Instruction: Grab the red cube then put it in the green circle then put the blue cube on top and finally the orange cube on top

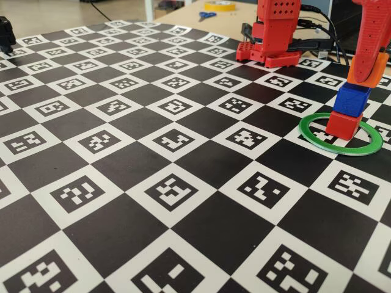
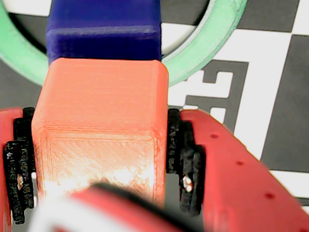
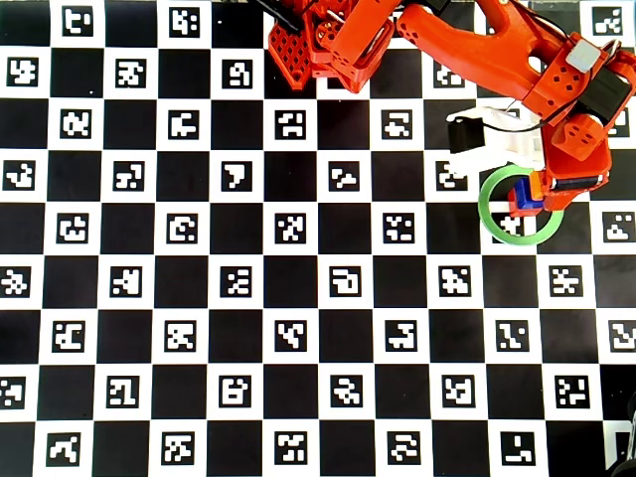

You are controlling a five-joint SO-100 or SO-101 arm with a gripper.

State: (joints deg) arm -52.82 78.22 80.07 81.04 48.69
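The red cube (image 1: pixel 344 124) stands inside the green circle (image 1: pixel 313 137), and the blue cube (image 1: pixel 354 99) is stacked on it. My gripper (image 1: pixel 368 68) is shut on the orange cube (image 1: pixel 365 72), which sits at the blue cube's top, shifted slightly right; I cannot tell whether they touch. In the wrist view the orange cube (image 2: pixel 99 130) fills the space between the black pads (image 2: pixel 186 159) of the gripper (image 2: pixel 101 164), with the blue cube (image 2: pixel 104 29) and green circle (image 2: pixel 212 43) beyond it. From overhead, the gripper (image 3: pixel 542 189) hovers over the green circle (image 3: pixel 494 225).
The arm's red base (image 1: pixel 275 36) stands at the back of the checkered marker mat (image 1: pixel 171 140). Blue scissors (image 1: pixel 206 14) and a yellow tape roll (image 1: pixel 220 5) lie on the table behind. A black object (image 1: pixel 5 33) sits at the far left edge.
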